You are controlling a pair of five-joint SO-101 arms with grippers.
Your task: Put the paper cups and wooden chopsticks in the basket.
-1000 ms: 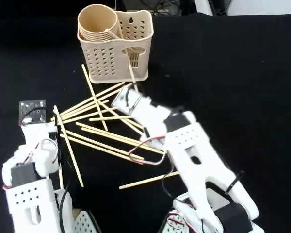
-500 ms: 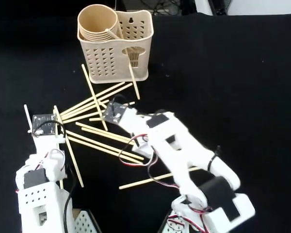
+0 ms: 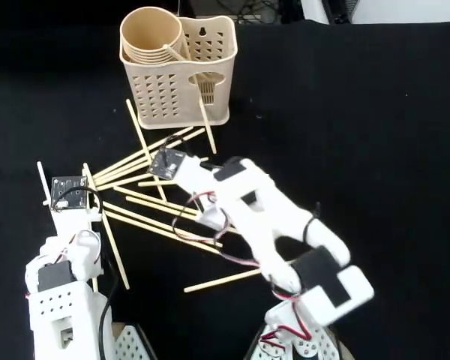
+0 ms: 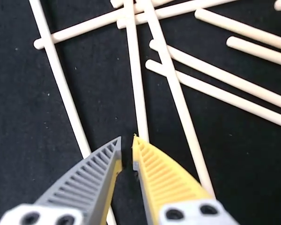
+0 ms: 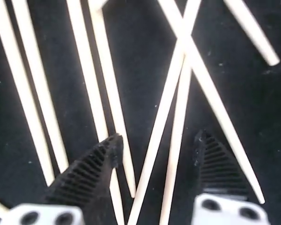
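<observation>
A beige plastic basket [image 3: 181, 97], its walls punched with rows of small slots, holds a nested stack of paper cups [image 3: 151, 34]. One wooden chopstick [image 3: 206, 124] leans on its front wall. The other chopsticks [image 3: 161, 217], pale round tapered sticks, lie crisscrossed on the black cloth [image 3: 360, 112] just in front of the basket.

The right gripper [image 5: 157, 140] is over the part of the pile nearest the basket. Its black ribbed jaws are spread wide and straddle several crossed sticks [image 5: 178, 108].

The left gripper [image 4: 126, 143] is farther from the basket. Its grey and yellow ribbed jaws are nearly touching, with nothing visible between their tips, and a stick [image 4: 136, 84] runs up to them.
</observation>
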